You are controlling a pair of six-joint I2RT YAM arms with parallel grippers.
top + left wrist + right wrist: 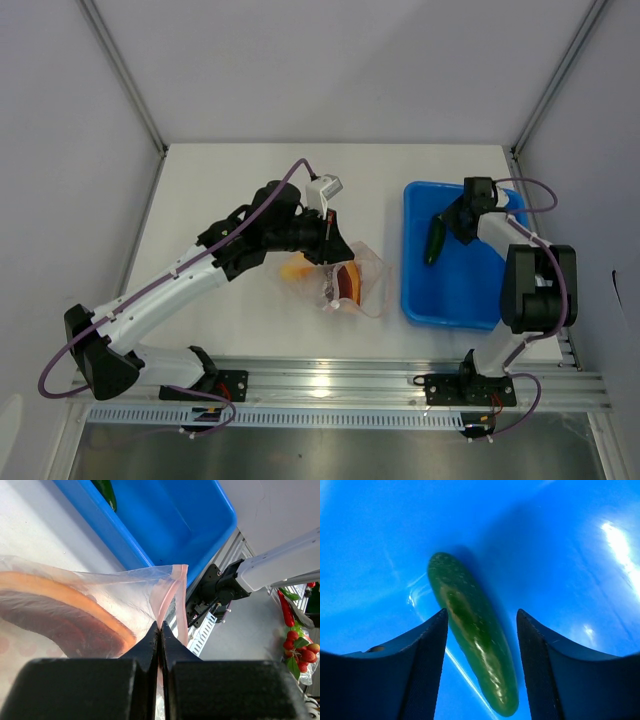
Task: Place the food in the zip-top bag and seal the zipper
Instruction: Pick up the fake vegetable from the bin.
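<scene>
The clear zip-top bag (356, 282) lies at the table's middle, its mouth lifted. My left gripper (334, 250) is shut on the bag's edge, pinching the film right beside the pink zipper strip (182, 600); the left wrist view shows the jaws (160, 628) pressed together on it. Inside the bag (105, 587) sit the yellow-orange piece (60, 591) and the red-brown piece (50, 621). The dark-green cucumber (436, 241) lies in the blue tray (409, 292). My right gripper (482, 613) stands open astride the cucumber (470, 625), a gap on its right side.
The blue tray's (165, 525) near wall stands just right of the bag. An aluminium rail (330, 380) carries both arm bases along the near edge. Frame posts rise at the far corners. Other toy foods (296, 645) lie off the table beyond the right arm's base.
</scene>
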